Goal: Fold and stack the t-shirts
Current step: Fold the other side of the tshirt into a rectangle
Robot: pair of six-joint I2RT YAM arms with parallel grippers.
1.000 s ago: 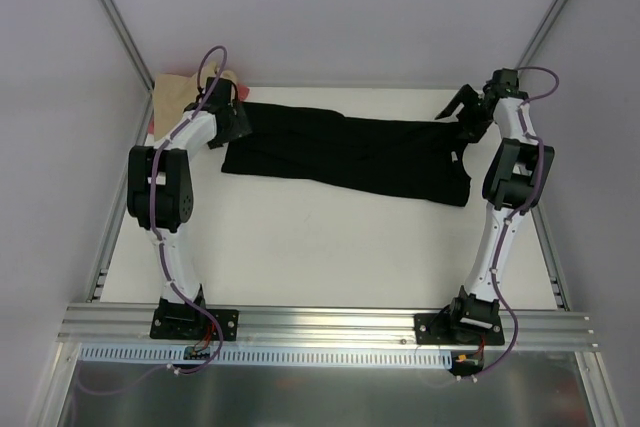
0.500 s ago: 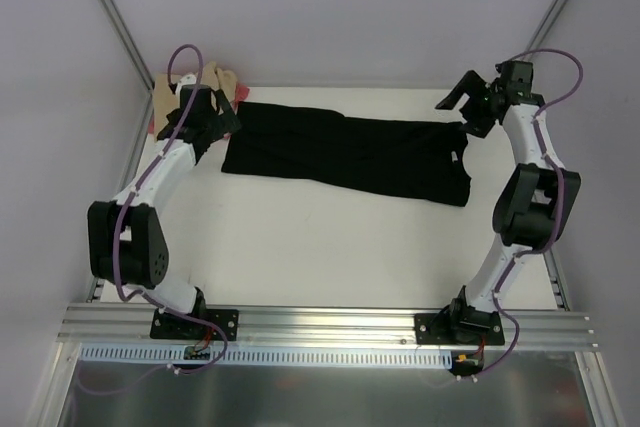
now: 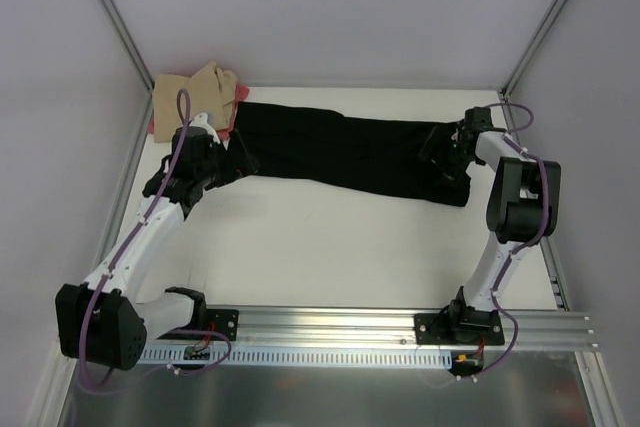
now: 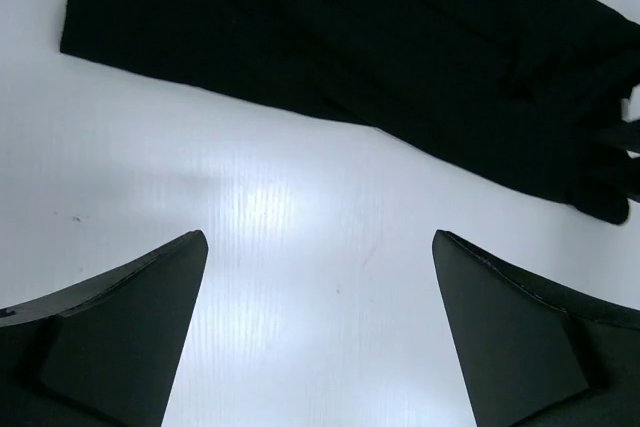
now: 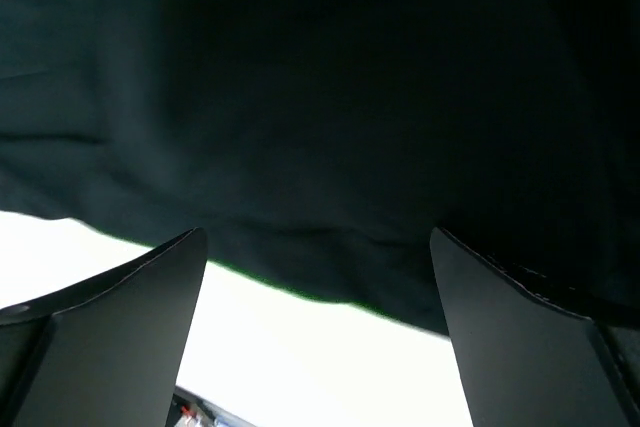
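Black t-shirt point(image 3: 350, 152) stretched across the table point(image 3: 330, 247), left gripper point(image 4: 318, 237) gaping wide just short of its left end, right gripper point(image 5: 317, 235) wide, empty, over its right end

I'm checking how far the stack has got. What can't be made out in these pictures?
- Pink-red t-shirt: top view, mostly buried under the tan t-shirt; only slivers show.
- Black t-shirt: top view, its right end is covered by the right end effector; right wrist view, too dark and close to read its folds.
- Left wrist view: the top edge cuts off that same black cloth.
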